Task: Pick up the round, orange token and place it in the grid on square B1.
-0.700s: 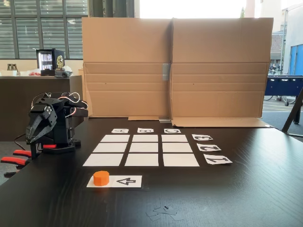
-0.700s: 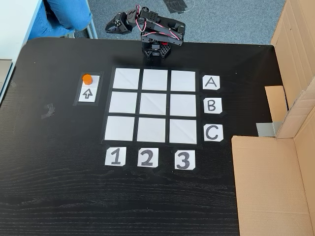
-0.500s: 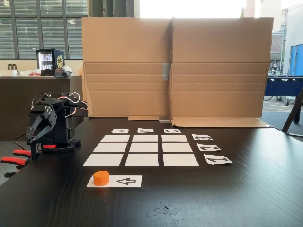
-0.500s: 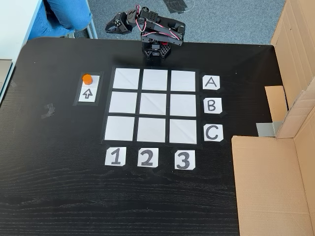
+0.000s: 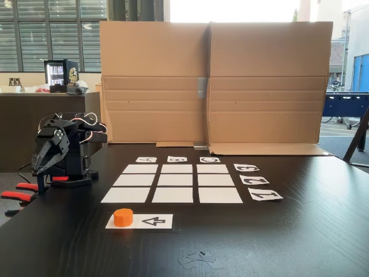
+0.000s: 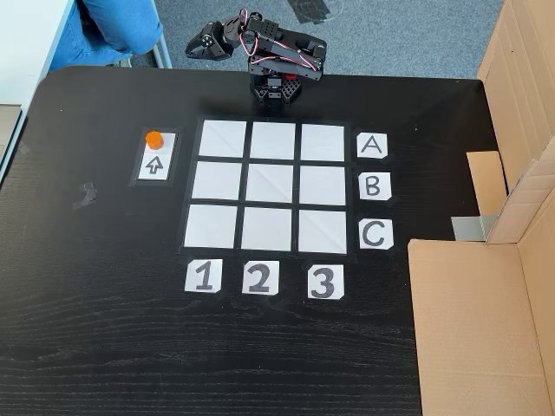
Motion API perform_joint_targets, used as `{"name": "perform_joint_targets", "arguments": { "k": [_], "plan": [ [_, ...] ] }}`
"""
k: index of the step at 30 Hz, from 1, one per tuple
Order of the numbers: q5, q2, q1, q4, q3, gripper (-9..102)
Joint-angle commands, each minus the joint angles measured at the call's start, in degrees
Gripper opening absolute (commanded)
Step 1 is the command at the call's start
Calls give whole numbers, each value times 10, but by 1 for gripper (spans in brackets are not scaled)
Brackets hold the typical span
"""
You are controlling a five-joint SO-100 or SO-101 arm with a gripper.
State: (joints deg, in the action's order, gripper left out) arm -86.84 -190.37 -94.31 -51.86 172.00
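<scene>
Token (image 5: 123, 217): orange, upright on the blank end of the arrow strip (image 5: 151, 221), lower left of a fixed view; in another fixed view (image 6: 153, 139) upper left, just left of the grid (image 6: 270, 185)
Square B1 (image 6: 216, 181): middle row, left column from above; bare
Gripper (image 5: 39, 166): folded at the arm's base, far left, pointing down, well apart from the token; whether the fingers are parted I cannot tell; holding nothing
Backdrop: cardboard screen (image 5: 213, 81) behind the black table (image 6: 104, 329)
</scene>
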Motion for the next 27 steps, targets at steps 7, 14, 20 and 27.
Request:
{"name": "perform_joint_targets", "arguments": {
  "k": [7,14,20,27],
  "plan": [
    [3,-3,4,9,-3,-1],
    [4,-3,5,9,-3,-1],
    [3,-4,4,9,-3,-1],
    [4,0,9,9,-6,-1]
  ]
}}
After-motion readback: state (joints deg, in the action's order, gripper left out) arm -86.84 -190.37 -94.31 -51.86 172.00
